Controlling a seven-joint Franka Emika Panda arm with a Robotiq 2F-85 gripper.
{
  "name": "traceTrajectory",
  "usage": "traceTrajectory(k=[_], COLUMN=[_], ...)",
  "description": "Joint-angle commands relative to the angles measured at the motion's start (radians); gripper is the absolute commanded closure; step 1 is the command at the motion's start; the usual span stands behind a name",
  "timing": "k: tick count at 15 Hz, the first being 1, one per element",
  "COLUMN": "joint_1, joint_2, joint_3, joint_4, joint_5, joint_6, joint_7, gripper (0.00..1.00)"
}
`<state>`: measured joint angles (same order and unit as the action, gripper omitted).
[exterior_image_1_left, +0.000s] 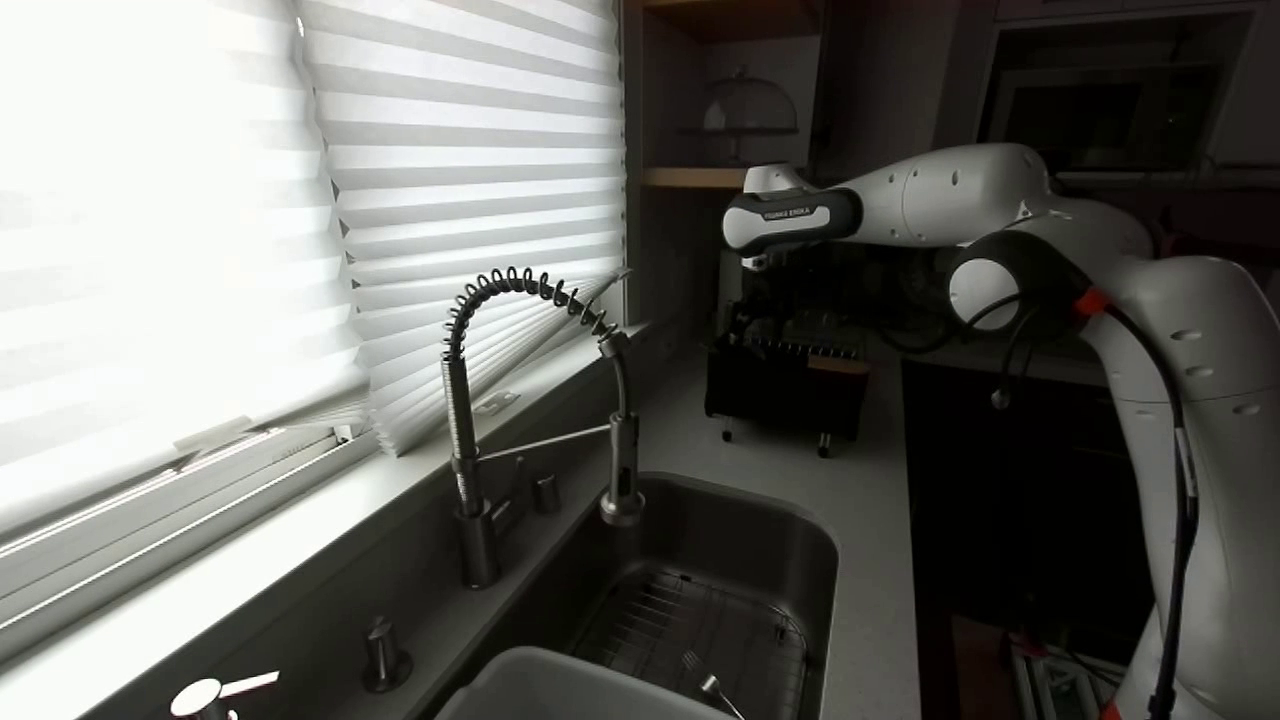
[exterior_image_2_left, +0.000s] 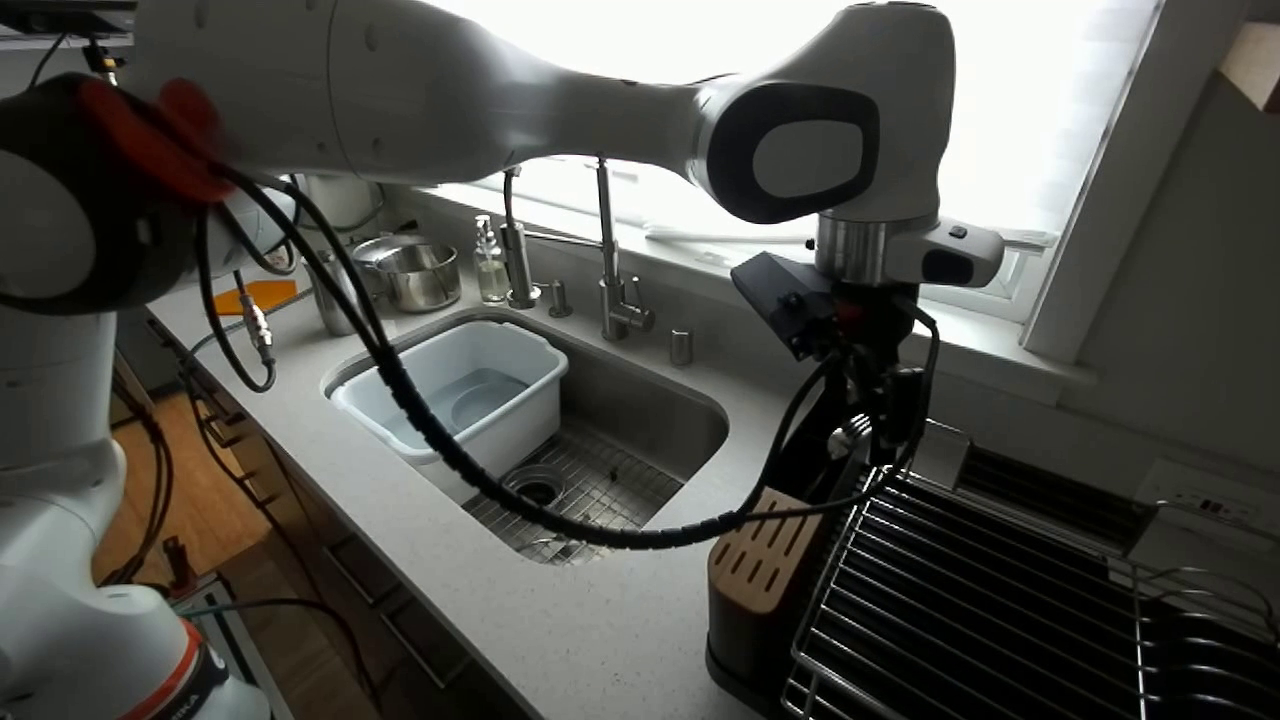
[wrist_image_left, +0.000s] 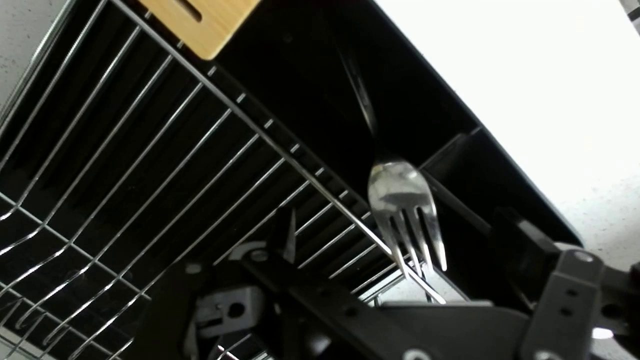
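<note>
1 metal fork (wrist_image_left: 400, 185), prob. light, stiff & slick, best held at neck, is btwn the gripper's (wrist_image_left: 397, 220) wide-spread jaws.

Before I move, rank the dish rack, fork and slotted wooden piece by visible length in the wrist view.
1. Dish rack, spanning much of the picture
2. Fork, handle end in shadow
3. Slotted wooden piece, cut off at the top

Reads "FRANKA EMIKA", in small pale capitals, on the dark trim (exterior_image_1_left: 787, 214) of the robot arm (exterior_image_1_left: 1080, 230) in an exterior view. Also shows, in an exterior view, perhaps the letters "IKA", cut short, on the black label (exterior_image_2_left: 208, 672) at the arm's base (exterior_image_2_left: 130, 660).
</note>
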<state>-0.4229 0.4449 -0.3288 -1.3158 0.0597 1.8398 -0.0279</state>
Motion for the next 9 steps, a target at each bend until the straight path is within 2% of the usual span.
traceTrajectory(k=[1, 8, 9], joint_1=[0.0, -0.004, -0.005], joint_2=[0.0, 0.004, 0.005], joint_3=[0.0, 0.008, 0.008], joint_4=[0.0, -0.015, -0.015], joint_5=[0.0, 0.0, 0.001], joint_6=[0.0, 0.071, 0.073], joint_7=[0.0, -0.092, -0.101], gripper=[0.0, 0.0, 0.04])
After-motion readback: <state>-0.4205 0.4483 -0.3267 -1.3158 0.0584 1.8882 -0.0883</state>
